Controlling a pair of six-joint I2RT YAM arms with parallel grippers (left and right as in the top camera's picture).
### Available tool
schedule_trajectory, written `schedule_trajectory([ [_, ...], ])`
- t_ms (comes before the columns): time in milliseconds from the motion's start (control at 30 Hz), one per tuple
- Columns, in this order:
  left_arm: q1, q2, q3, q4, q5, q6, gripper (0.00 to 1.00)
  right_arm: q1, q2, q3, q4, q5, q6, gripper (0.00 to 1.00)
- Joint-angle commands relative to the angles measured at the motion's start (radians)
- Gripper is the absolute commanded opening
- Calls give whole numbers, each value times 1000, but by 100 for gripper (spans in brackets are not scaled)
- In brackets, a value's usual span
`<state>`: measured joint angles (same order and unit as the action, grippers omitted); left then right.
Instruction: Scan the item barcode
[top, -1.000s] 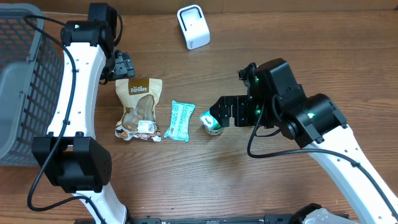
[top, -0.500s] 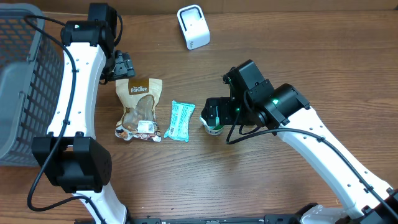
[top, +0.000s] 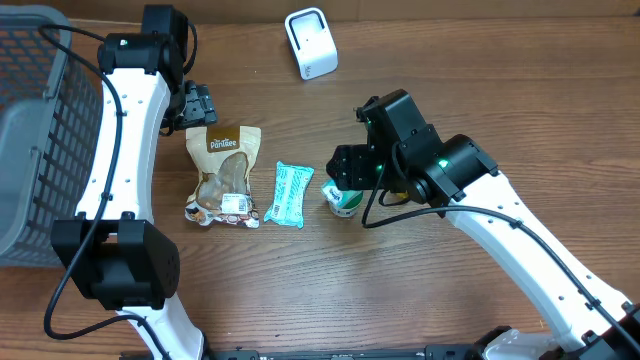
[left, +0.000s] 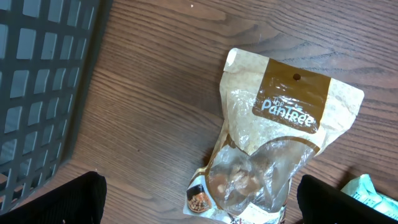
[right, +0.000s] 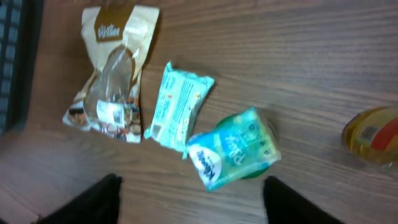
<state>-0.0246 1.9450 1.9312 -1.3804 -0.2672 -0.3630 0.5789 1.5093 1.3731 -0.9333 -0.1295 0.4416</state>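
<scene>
**Q:** Right tool status?

**Me:** My right tool (top: 345, 172) is spread and pinching nothing. In my right wrist view its fingers (right: 93, 199) stand wide at 7 and 5 o'clock of the frame. The small teal pack (top: 341, 199) lies just past the fingertips, toward 12 o'clock. I see no contact with it.

**Q:** Where's the item on the surface?

**Me:** Roughly mid-surface (top: 300, 290), lying tilted. From overhead, my right tool hangs over the pack's 12 o'clock edge and hides part of it. The white scanner (top: 311, 43) is well apart at the pack's 12 o'clock, near the far edge.

**Q:** What's next to it?

**Me:** A flat teal packet (top: 288, 193) sits just beside it at 9 o'clock. Their corners are close, and I can't tell if they touch. The snack pouch (top: 225, 175) lies flat at 9 o'clock of that packet, with its brown label end toward 12. The grey basket (top: 30, 130) is at the surface's 9 o'clock edge.

**Q:** Left tool?

**Me:** My left tool (top: 197, 103) is also spread and empty. It hovers at 11 o'clock of the pouch. My left wrist view shows the pouch between the fingers and the basket grid at 9 to 10 o'clock.

**Q:** Anything else?

**Me:** A yellow object (right: 373, 134) shows at the 3 o'clock edge of my right wrist view. It's too blurred to identify.
</scene>
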Motion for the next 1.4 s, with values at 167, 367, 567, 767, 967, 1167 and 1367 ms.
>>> schedule_trajectory([
  [167, -4, -10, 19, 1, -13, 4, 100, 7, -5, 19, 24, 51, 0, 70],
  [367, -4, -10, 19, 1, -13, 4, 99, 7, -5, 19, 21, 51, 0, 75],
  [567, -4, -10, 19, 1, -13, 4, 100, 7, -5, 19, 6, 112, 0, 79],
  [767, -4, -10, 19, 2, -12, 4, 99, 7, -5, 19, 16, 114, 0, 100],
  [967, -4, -10, 19, 2, -12, 4, 100, 7, -5, 19, 20, 114, 0, 100],
  [1167, -4, -10, 19, 2, -12, 4, 99, 7, -5, 19, 20, 114, 0, 100],
  [1367, -4, -10, 19, 2, -13, 4, 100, 7, -5, 19, 20, 114, 0, 100],
])
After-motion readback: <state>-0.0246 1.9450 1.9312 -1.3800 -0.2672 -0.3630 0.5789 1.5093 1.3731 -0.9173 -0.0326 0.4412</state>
